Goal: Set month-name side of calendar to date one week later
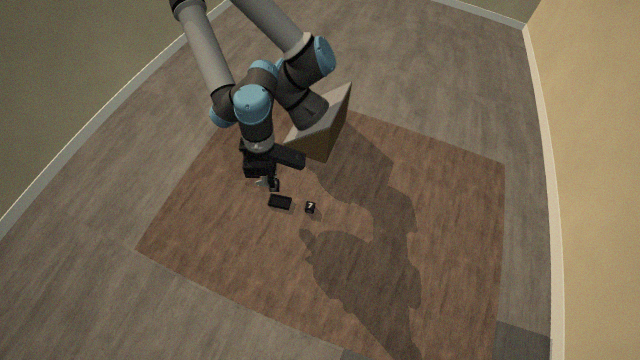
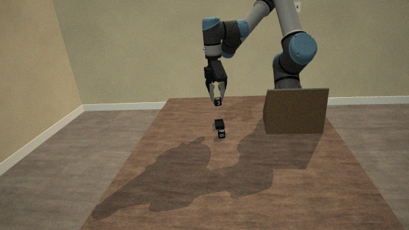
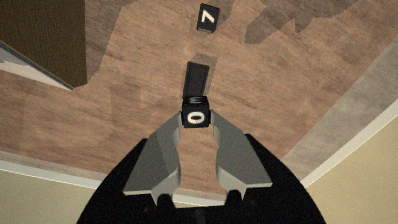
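A black cube (image 3: 196, 114) with a white 0 facing the wrist camera is pinched between the fingers, held in the air well above the surface. Below and just beyond the fingertips lies the black tray (image 3: 196, 79), with no cube in it. Farther past it, a second black cube (image 3: 208, 17) sits on the surface, a white 7 on top.

Two number cubes: one (image 3: 196, 114) pinched in the gripper (image 3: 196, 125) above the wood, a 0 facing the wrist view, and one (image 1: 310, 207) resting on the wooden table top (image 1: 410, 280) with a 7 up. One small black tray (image 1: 279, 202), lying between them on the wood. One arm (image 2: 289, 48), standing on one tan box-shaped pedestal (image 2: 295, 112); one gripper with two grey fingers.
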Robot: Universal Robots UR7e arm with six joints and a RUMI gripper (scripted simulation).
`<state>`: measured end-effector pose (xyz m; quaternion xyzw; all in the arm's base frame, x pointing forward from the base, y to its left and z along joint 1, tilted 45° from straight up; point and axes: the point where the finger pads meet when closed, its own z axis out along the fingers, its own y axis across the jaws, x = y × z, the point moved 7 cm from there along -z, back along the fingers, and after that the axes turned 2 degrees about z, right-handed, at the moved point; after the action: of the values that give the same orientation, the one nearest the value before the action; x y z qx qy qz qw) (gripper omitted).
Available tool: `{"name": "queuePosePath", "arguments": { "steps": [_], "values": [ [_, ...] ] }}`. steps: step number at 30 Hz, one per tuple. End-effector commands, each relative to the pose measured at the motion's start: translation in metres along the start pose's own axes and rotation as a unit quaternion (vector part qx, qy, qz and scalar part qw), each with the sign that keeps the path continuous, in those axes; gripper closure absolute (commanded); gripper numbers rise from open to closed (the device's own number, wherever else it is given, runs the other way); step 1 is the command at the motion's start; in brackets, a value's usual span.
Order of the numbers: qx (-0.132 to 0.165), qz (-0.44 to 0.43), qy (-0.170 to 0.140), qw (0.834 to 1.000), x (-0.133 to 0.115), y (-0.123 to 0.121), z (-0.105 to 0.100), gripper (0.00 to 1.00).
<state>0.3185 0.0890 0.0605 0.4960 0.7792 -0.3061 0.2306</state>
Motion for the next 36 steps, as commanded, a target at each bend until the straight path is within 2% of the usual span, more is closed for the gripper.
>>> {"name": "queuePosePath", "arguments": {
  "steps": [1, 7, 11, 13, 16, 20, 22, 23, 25, 26, 28, 31, 35, 36],
  "values": [
    [-0.004, -0.074, 0.003, 0.997, 0.0021, -0.0020, -0.0004, 0.90],
    [-0.004, -0.167, 0.002, 0.986, 0.0050, -0.0043, -0.0007, 0.90],
    [-0.004, -0.235, 0.002, 0.972, 0.0067, -0.0059, -0.0010, 0.90],
    [-0.004, -0.235, 0.002, 0.972, 0.0067, -0.0059, -0.0010, 0.90],
    [-0.004, -0.300, 0.002, 0.954, 0.0082, -0.0073, -0.0012, 0.90],
    [-0.004, -0.344, 0.001, 0.939, 0.0091, -0.0082, -0.0013, 0.90],
    [-0.004, -0.383, 0.001, 0.924, 0.0097, -0.0090, -0.0014, 0.90],
    [-0.004, -0.386, 0.001, 0.922, 0.0098, -0.0090, -0.0014, 0.90],
    [-0.004, -0.424, 0.001, 0.905, 0.0104, -0.0097, -0.0016, 0.90],
    [-0.004, -0.427, 0.001, 0.904, 0.0104, -0.0097, -0.0016, 0.90],
    [-0.004, -0.464, 0.001, 0.886, 0.0110, -0.0103, -0.0017, 0.90],
    [-0.004, -0.466, 0.001, 0.885, 0.0110, -0.0103, -0.0017, 0.90],
    [-0.004, -0.538, 0.000, 0.843, 0.0119, -0.0112, -0.0019, 0.90],
    [-0.004, -0.540, 0.000, 0.842, 0.0119, -0.0112, -0.0019, 0.90]
  ]
}}
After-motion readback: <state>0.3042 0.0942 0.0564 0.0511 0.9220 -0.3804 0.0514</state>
